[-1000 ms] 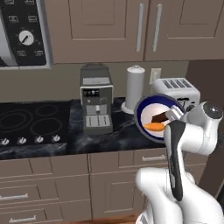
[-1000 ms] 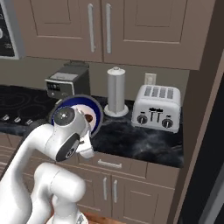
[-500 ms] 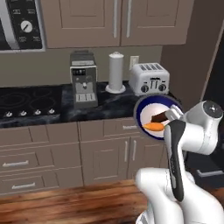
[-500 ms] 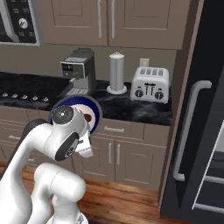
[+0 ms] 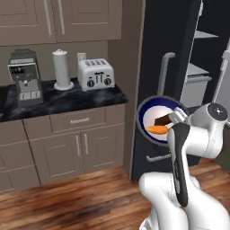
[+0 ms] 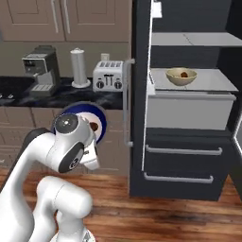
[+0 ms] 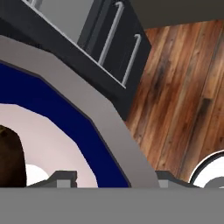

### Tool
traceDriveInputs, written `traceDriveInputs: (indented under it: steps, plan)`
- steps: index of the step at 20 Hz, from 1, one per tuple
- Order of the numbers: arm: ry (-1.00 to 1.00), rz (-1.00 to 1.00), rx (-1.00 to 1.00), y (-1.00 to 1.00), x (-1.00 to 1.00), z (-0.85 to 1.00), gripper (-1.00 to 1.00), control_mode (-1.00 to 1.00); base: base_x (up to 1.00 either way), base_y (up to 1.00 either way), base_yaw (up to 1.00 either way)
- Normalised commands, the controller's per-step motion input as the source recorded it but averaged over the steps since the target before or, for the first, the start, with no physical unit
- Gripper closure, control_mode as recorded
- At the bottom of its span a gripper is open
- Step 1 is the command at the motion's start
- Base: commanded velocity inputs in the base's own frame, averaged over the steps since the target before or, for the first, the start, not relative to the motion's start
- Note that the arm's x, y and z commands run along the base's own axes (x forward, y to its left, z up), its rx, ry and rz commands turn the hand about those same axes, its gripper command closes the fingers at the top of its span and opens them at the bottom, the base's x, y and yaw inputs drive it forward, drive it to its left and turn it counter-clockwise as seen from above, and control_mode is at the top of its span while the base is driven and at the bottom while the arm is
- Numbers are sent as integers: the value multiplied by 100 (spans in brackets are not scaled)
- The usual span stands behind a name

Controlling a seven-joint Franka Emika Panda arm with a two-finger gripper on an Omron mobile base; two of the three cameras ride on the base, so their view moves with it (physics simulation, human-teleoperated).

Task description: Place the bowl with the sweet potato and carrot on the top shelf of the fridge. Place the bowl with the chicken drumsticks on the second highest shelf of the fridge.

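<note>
The blue-rimmed bowl (image 5: 157, 120) is carried by its rim, tipped steeply toward the robot, though the carrot (image 5: 158, 130) and the brown sweet potato (image 5: 161, 119) do not slide out; the gripper (image 5: 179, 117) has its jaws pinching that rim, with the bowl's wall running between them in the hand view; the fridge (image 6: 189, 99) stands open beyond the jaws, ready to take the bowl on its top shelf (image 6: 191, 39); one tan bowl (image 6: 181, 76) sits on the shelf below already; counted: two bowls, one carrot, one sweet potato; on the counter (image 5: 58, 103) off to the side, one toaster (image 5: 95, 74), one coffee machine (image 5: 24, 77).
</note>
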Motion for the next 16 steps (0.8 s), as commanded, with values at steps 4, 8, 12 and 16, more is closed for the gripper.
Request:
traceDriveInputs:
  steps: [4,8,12,16]
  plan:
    - [0,0,0,0,0,0,100,100,0,-100,-27]
    - [0,0,0,0,0,0,100,100,19,-100,-14]
    - [0,0,0,0,0,0,100,100,12,-100,5]
    - [0,0,0,0,0,0,100,100,12,-64,35]
